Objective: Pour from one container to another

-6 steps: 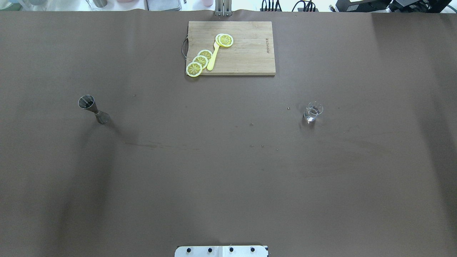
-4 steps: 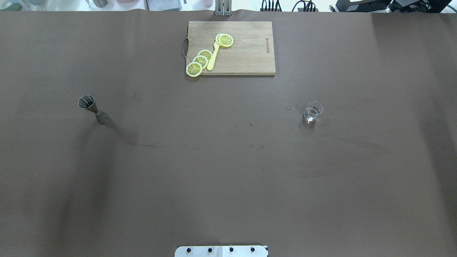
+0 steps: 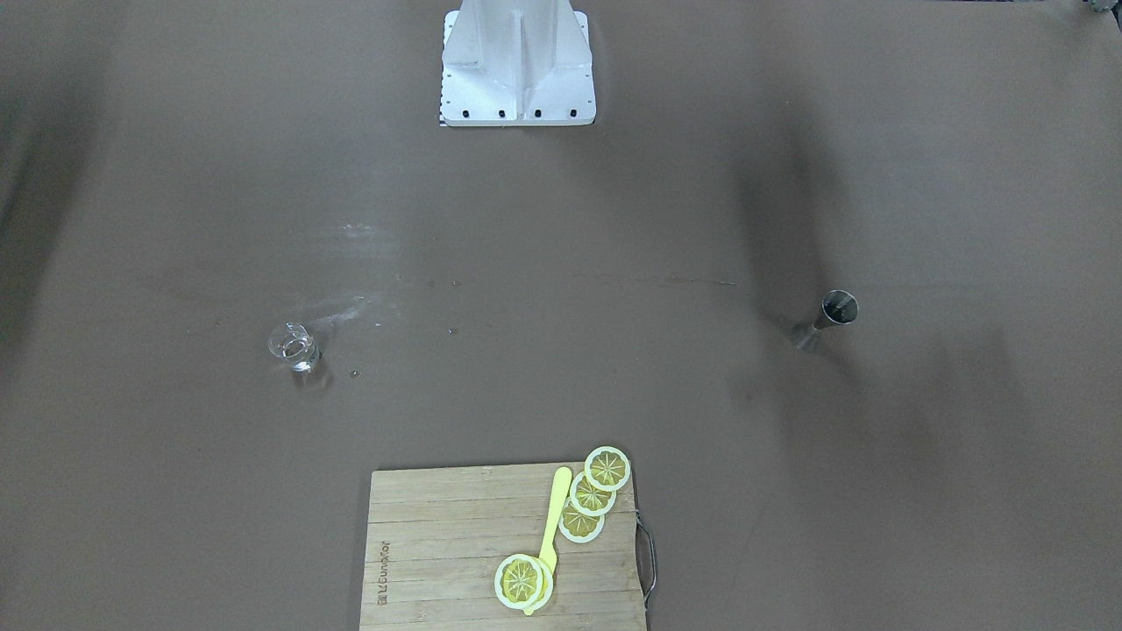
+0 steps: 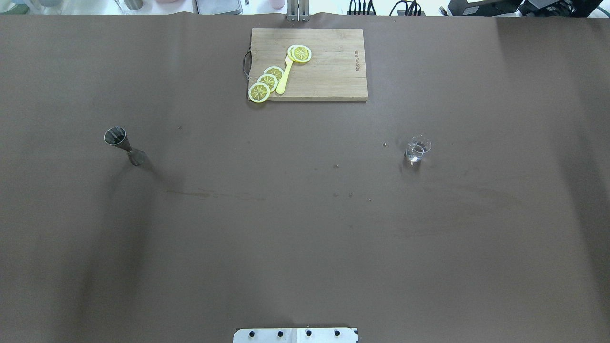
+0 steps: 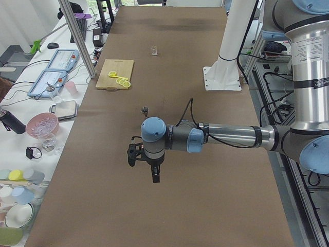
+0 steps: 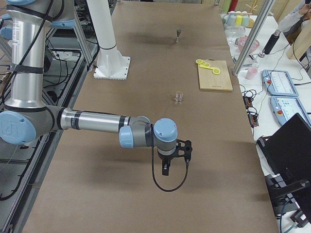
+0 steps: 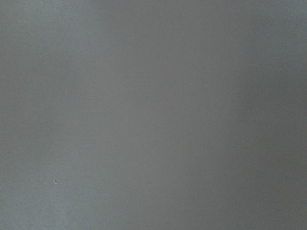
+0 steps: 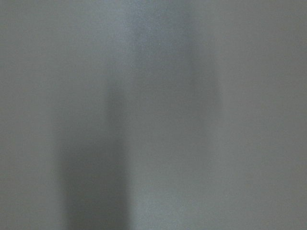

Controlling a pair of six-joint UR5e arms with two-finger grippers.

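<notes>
The small clear glass cup (image 4: 417, 150) stands upright on the right half of the brown table, with a little clear liquid in it; it also shows in the front-facing view (image 3: 294, 349). The steel hourglass jigger (image 4: 125, 145) stands upright on the left half (image 3: 824, 320). Both grippers show only in the side views. My left gripper (image 5: 154, 174) hangs above the table, nearer the camera than the jigger (image 5: 145, 109). My right gripper (image 6: 165, 169) hangs nearer the camera than the cup (image 6: 179, 97). I cannot tell whether either is open or shut. Both wrist views show only blurred grey.
A wooden cutting board (image 4: 329, 71) with lemon slices (image 4: 267, 81) and a yellow knife (image 4: 284, 76) lies at the table's far middle. The robot's white base plate (image 4: 295, 335) sits at the near edge. Cups, bowls and devices stand on benches beyond the far edge.
</notes>
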